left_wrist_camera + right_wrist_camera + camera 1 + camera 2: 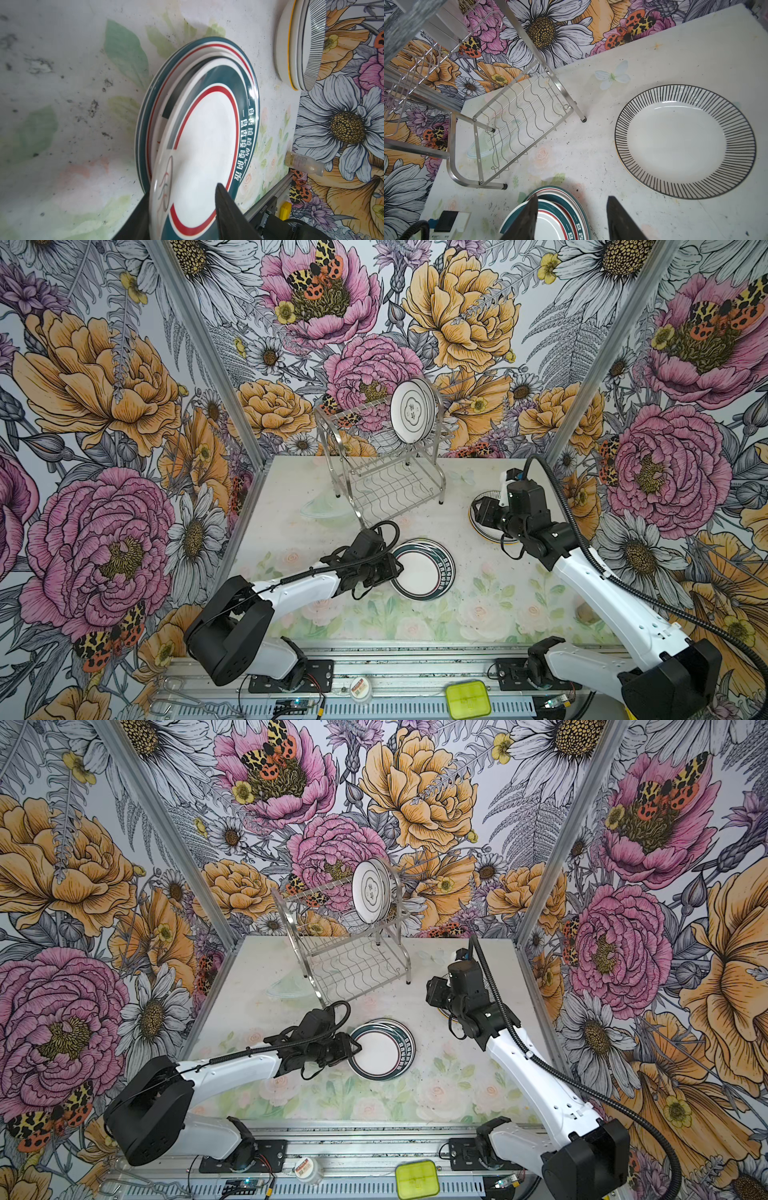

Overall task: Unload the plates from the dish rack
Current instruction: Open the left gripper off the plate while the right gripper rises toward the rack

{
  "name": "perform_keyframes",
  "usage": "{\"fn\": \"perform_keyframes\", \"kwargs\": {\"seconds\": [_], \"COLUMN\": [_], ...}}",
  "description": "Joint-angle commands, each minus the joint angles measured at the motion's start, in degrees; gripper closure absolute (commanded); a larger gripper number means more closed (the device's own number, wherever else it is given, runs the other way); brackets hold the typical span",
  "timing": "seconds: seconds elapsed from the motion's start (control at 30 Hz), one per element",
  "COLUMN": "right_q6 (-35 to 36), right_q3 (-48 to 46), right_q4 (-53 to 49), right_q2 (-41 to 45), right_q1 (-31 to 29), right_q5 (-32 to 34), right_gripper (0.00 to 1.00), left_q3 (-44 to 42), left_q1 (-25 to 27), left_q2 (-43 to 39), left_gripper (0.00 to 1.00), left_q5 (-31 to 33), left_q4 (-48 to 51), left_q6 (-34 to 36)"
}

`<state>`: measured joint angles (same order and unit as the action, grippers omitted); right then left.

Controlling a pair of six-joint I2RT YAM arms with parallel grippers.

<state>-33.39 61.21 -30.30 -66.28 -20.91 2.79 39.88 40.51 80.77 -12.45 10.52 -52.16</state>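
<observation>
White plates, the front one with a cloud emblem (411,410) (371,888), stand upright in the upper tier of the steel dish rack (382,477) (345,957) (519,116). A stack of teal-banded plates (424,570) (382,1050) (556,209) lies on the table in front of the rack. My left gripper (397,568) (182,189) is at the stack's left edge, open, with the rim of the tilted top plate (207,135) between its fingers. A striped-rim plate stack (685,141) (487,494) lies at the right. My right gripper (571,197) hovers open and empty between the two stacks.
Floral walls close in on three sides. The rack's lower wavy-wire shelf (517,124) is bare. A small bottle (303,164) lies at the table's right edge. A green box (467,699) and a small jar (360,689) sit on the front rail.
</observation>
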Motion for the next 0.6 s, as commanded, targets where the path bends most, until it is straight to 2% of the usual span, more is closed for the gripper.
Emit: {"fn": "perform_keyframes", "kwargs": {"seconds": [0.0,0.13,0.2,0.23,0.4,0.57], "right_q6": [4.25,6.84,8.35,9.19,16.64,20.11], "right_q3": [3.26,5.68,6.9,7.26,8.8,10.42], "right_q4": [0.07,0.07,0.07,0.11,1.01,3.01], "right_q2": [-1.33,-3.75,-5.19,-5.74,-7.82,-9.67], "right_q1": [0.25,0.23,-0.16,-0.51,-3.92,-6.15], "right_q5": [-0.39,-2.51,-3.09,-2.84,2.79,6.6], "right_gripper": [0.42,0.35,0.2,0.19,0.16,0.15], "left_q3": [3.36,5.76,7.03,7.48,10.58,14.68], "left_q1": [0.88,1.57,2.07,2.34,3.71,5.25], "left_q2": [0.9,3.27,4.88,5.52,7.8,9.37], "left_gripper": [0.51,0.46,0.46,0.45,0.41,0.35], "left_q5": [2.32,2.6,2.82,2.97,5.88,9.56], "left_q4": [3.57,6.23,7.14,7.46,11.65,16.89], "left_q6": [1.1,1.1,0.78,0.6,0.18,1.26]}}
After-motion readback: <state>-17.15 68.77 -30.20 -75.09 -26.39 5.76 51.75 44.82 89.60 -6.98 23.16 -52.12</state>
